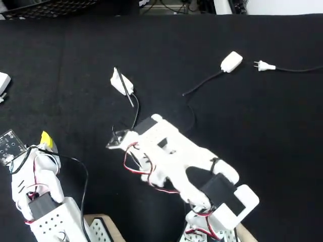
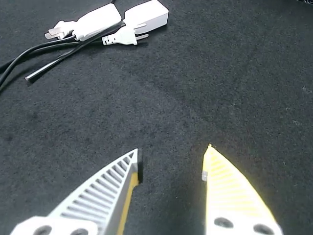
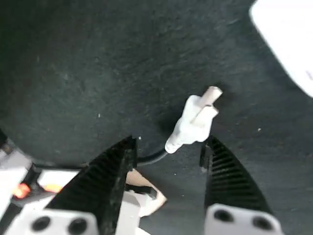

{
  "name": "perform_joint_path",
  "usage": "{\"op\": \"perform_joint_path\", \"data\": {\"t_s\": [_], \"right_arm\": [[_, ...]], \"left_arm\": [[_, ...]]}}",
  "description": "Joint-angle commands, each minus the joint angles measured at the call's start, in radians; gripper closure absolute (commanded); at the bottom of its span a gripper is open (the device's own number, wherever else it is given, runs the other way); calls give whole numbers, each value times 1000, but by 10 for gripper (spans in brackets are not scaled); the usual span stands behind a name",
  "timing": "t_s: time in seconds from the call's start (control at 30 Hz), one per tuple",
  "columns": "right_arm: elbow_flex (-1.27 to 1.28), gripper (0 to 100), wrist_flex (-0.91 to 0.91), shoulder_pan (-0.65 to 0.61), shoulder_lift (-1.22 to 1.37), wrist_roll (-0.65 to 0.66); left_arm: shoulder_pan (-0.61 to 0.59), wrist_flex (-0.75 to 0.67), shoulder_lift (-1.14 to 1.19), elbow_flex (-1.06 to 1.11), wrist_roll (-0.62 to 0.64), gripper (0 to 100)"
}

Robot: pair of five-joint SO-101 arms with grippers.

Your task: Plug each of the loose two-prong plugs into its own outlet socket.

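Observation:
A white two-prong plug [image 3: 195, 120] lies between the black fingers of my right gripper [image 3: 168, 144], which is open. Its prongs point toward a white outlet socket [image 3: 288, 39], and its black cord runs past one finger. In the high view this gripper [image 1: 117, 141] sits mid-table, just below that socket [image 1: 122, 82]. My left gripper [image 2: 173, 149] is open over bare black cloth, at the front left [image 1: 44, 143]. Farther off in its wrist view lie two white socket blocks and two small plugs.
At the back right lie another white socket block [image 1: 231, 61] and a loose plug [image 1: 263, 65], whose cord runs off to the right. Black cords [image 2: 44, 54] trail across the black cloth [image 1: 60, 60]. White parts [image 1: 2, 83] lie at the table's left edge.

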Motion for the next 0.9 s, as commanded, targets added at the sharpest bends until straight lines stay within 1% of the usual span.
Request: {"op": "perform_joint_path", "data": {"t_s": [0.0, 0.07, 0.1, 0.2, 0.23, 0.37, 0.47, 0.87], "right_arm": [[1, 780, -20, -8, -38, -51], [1, 787, -34, 0, -31, -46], [2, 809, -49, 3, -31, -46], [5, 929, -68, 12, -30, -44], [8, 944, -68, 12, -30, -44], [31, 943, -66, 14, -30, -44], [33, 989, -66, 14, -31, -44], [30, 982, -64, 12, -33, -44]], "left_arm": [[-7, 5, -6, 13, 0, 777], [-7, 5, -6, 13, 0, 777], [-7, 6, -6, 13, 0, 777], [-7, 6, -6, 13, 0, 777], [-7, 6, -6, 13, 0, 777], [-7, 6, -6, 13, 0, 777], [-7, 6, -6, 13, 0, 777], [-7, 6, -6, 13, 0, 777]]}}
